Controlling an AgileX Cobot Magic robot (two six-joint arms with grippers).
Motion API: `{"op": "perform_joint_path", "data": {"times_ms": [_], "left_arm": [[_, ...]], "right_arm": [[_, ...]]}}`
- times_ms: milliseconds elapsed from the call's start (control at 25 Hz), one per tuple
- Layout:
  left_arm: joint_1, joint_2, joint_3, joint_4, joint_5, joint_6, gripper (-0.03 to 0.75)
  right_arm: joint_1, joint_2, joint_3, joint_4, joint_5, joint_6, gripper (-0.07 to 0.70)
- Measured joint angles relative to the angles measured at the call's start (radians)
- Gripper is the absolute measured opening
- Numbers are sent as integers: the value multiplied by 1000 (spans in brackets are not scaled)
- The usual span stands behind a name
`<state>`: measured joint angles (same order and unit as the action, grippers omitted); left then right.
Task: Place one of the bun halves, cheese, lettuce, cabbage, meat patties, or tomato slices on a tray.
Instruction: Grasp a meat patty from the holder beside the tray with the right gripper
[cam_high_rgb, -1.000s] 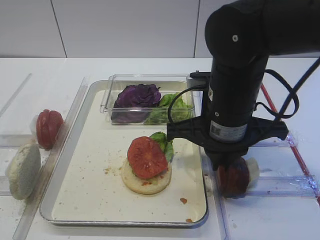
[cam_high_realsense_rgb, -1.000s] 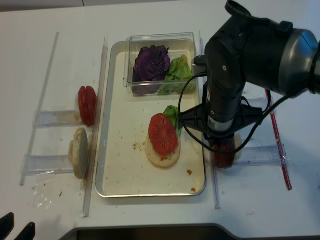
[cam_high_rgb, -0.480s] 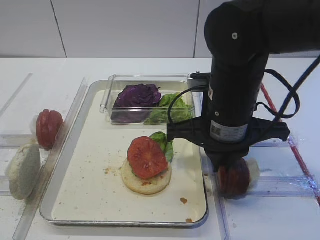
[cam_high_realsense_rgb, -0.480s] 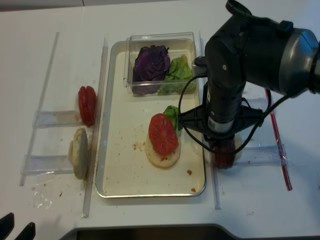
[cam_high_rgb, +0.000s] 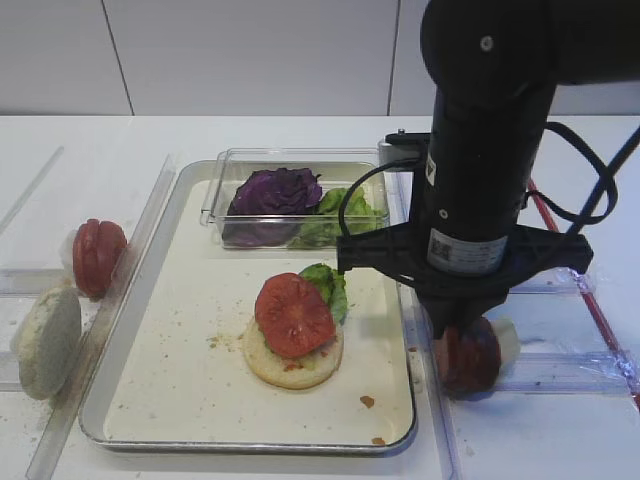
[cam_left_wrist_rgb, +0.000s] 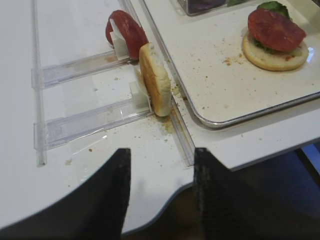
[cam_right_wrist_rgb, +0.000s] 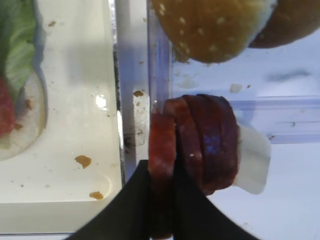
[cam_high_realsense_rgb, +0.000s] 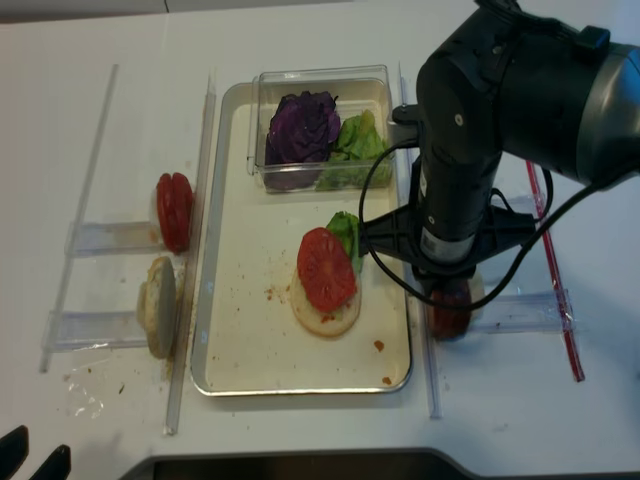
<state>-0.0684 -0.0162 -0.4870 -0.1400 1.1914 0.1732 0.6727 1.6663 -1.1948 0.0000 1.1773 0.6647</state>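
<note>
While the right gripper (cam_right_wrist_rgb: 162, 200) stands over the clear rack off the tray's right edge, its two black fingers are pinched tight on the leftmost of the meat patties (cam_right_wrist_rgb: 197, 145), which stand on edge in a row against a white stop. In the right wrist view that one disc sits squeezed between the finger tips, touching its neighbours. Two sesame-topped bun halves (cam_right_wrist_rgb: 212, 27) lie just past the patties in the same rack, at the top of that view.

Tray (cam_high_rgb: 130, 395): silver rim, cream floor with crumbs.
- Pale bun base (cam_high_rgb: 295, 358) near the tray's middle, toward the right edge, flat on the floor.
- One of the tomato slices (cam_high_rgb: 292, 314) lies tilted on that base.
- Lettuce (cam_high_rgb: 326, 284) leaf tucked under the tomato on its far right side.
- Clear plastic box (cam_high_rgb: 215, 195) at the tray's far edge, holding purple cabbage (cam_high_rgb: 272, 195) on the left and more green leaves on the right, touching.

Off the tray's left edge:
- Upright red slices (cam_high_rgb: 98, 255) in a clear rack, far slot.
- A pale bun half (cam_high_rgb: 47, 340) on edge in the near slot, just beside the tray rim.

Left gripper (cam_left_wrist_rgb: 161, 192): seen from its own camera, two dark fingers standing apart with nothing between them, hanging above the tabletop's near left edge, well apart from the tray's contents.
</note>
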Motion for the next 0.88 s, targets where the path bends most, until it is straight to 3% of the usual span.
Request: {"op": "perform_joint_path", "data": {"times_ms": [880], "left_arm": [[0,0,0,0,0,0,286]], "right_arm": [[0,-113,-1,73,31,-32,111]]}}
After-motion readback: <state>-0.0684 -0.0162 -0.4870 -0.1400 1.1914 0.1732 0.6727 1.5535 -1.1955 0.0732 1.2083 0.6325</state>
